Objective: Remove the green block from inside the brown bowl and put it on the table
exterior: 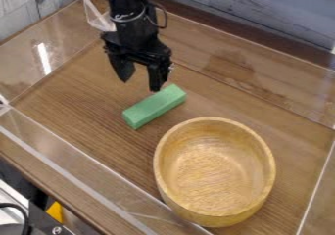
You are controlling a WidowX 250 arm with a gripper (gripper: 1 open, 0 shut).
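Green block [155, 108] is seen lying flat on the table [249, 77], a small elongated bar of solid matte green, set at a slant with one long side toward the brown bowl [216, 170]. It is found just beside the bowl's rim, outside it, apart from it by a narrow strip of wood grain. Bowl: round, light tan wood, thick rim, nothing inside. Black gripper [139, 76] is held above the block's far end, pointing down, jaws spread, nothing gripped
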